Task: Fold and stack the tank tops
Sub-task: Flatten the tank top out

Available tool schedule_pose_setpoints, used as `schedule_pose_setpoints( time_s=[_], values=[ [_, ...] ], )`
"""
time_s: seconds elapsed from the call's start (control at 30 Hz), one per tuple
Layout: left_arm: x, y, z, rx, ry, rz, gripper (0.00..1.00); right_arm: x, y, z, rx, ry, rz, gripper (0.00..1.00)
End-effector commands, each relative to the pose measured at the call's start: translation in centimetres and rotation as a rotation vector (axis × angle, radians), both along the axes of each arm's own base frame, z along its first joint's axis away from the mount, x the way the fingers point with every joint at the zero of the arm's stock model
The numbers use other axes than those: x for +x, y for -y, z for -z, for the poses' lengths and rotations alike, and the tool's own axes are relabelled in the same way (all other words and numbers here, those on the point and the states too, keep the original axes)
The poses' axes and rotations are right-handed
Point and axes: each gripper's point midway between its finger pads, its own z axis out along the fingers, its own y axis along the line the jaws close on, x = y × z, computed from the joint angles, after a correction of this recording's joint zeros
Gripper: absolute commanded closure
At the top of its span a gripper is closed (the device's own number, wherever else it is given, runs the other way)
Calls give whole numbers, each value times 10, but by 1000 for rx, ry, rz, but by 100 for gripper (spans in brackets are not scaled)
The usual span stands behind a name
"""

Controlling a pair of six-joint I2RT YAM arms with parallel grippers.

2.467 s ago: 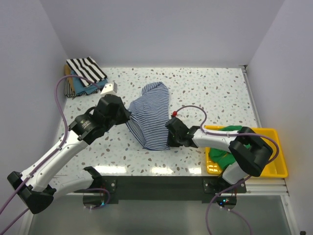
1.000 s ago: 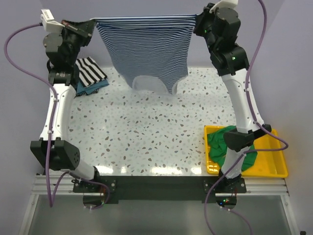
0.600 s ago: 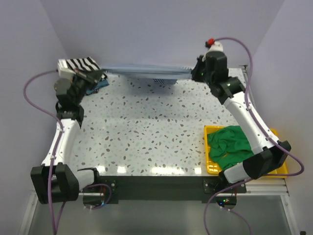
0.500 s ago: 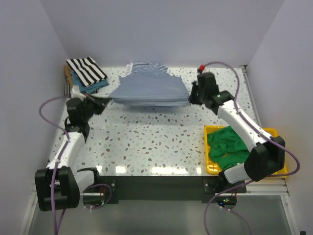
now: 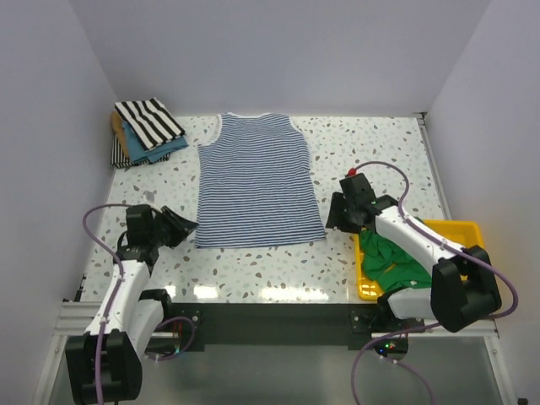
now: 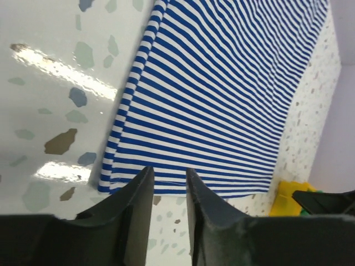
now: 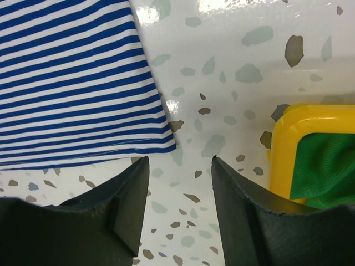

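Low beside the striped tank top [image 5: 253,181], left hand [image 5: 186,226] narrowly parted, right hand [image 5: 332,221] wide, both empty

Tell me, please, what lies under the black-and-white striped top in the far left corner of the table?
A teal cloth pokes out along the near edge of the black-and-white striped top, and a tan edge shows at its left. More black-and-white striped cloth shows beneath.

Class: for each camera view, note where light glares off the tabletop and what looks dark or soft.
Top external view: white glare patches on the tabletop near its front edge. Left wrist view: glare streaks beside the striped tank top; the left fingers are dark, showing little detail. Right wrist view: glare at the top edge; right fingers dark too.
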Motion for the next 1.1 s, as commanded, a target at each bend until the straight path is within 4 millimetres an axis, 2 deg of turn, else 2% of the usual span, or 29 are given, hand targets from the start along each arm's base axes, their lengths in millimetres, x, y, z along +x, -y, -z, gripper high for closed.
schedule_pose_setpoints(
  time_s=[0.0, 0.03, 0.1, 0.2, 0.37, 0.63, 0.8, 0.9, 1.07],
  values=[
    [-2, -18, 8, 168, -60, 16, 71, 1, -8, 16, 40, -16, 33, 48],
    [-5, -16, 18, 194, -99, 40, 71, 1, -10, 23, 36, -29, 34, 51],
    [-4, -19, 23, 245, -130, 37, 76, 0, -16, 31, 25, -44, 17, 55],
    [-8, -8, 35, 324, -177, 95, 76, -4, -26, 45, 9, -62, 6, 55],
    [-13, -10, 51, 379, -231, 99, 74, -8, -26, 58, -9, -68, 19, 54],
    [-10, -11, 55, 416, -250, 87, 71, -10, -14, 64, -58, -58, 45, 53],
    [-7, -17, 48, 457, -251, 60, 69, -9, -17, 70, -55, -69, 37, 53],
    [-10, -24, 49, 494, -282, 37, 69, -10, -19, 76, -47, -80, 35, 55],
    [-14, -20, 55, 508, -314, 45, 67, -11, -18, 76, -45, -77, 38, 62]
  ],
)
